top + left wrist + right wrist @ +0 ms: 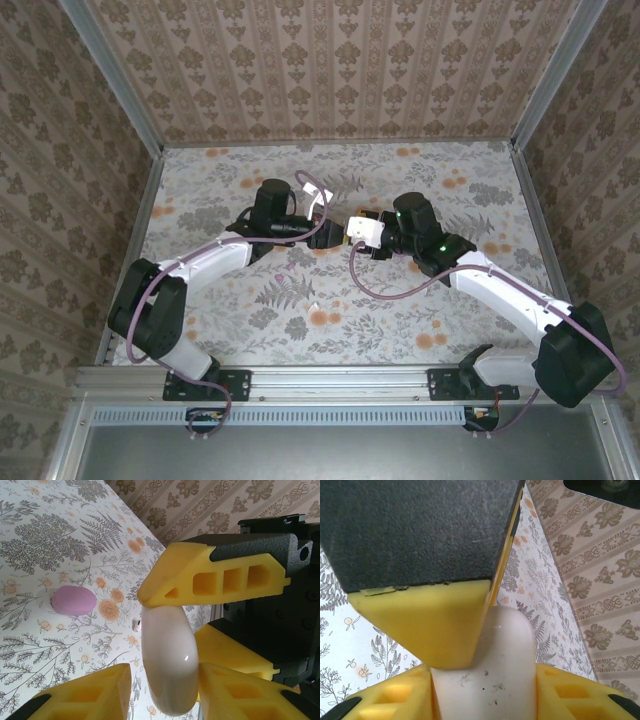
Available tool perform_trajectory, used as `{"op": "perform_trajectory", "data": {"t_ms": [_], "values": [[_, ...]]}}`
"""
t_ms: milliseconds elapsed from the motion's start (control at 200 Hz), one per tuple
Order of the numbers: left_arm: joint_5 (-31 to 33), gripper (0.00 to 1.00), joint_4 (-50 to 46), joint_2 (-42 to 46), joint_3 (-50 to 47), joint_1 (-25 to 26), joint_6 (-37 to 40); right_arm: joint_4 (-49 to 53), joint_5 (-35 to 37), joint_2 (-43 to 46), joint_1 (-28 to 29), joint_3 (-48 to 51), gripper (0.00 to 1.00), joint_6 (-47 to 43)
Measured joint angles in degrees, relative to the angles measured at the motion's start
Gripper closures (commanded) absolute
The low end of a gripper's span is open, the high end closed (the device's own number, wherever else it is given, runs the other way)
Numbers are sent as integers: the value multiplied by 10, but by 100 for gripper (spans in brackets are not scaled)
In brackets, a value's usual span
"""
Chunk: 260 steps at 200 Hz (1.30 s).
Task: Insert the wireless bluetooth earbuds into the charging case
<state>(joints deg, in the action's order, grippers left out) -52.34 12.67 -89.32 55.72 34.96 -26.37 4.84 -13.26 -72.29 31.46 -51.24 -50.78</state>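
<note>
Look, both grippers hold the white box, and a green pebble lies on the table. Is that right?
Not quite. The pebble is pink-purple, not green; the left wrist view shows it. It does lie on the table, but only the right gripper holds the white box; the left gripper is still closing around it.

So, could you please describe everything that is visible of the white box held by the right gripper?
The white box is smooth and glossy, plastic by its look, with rounded corners and edges. The right wrist view shows a few dark specks on one face. No lid seam shows, so I cannot tell whether it is open. It is near the middle of the table, clamped by the right gripper, with the left gripper still closing around it.
</note>
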Motion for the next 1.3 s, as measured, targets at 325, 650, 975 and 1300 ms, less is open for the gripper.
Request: {"op": "perform_trajectory", "data": {"t_ms": [325,650,975,1300], "values": [[0,65,2,0,1,6,-7,-14,0,9,3,11,61,0],[3,78,-3,-2,9,10,-10,-17,9,10,4,11,59,0],[0,92,-3,-2,9,10,-11,-21,11,19,4,21,45,1],[46,100,27,27,-10,-20,-2,-19,-1,85,-2,30,24,85]]}}
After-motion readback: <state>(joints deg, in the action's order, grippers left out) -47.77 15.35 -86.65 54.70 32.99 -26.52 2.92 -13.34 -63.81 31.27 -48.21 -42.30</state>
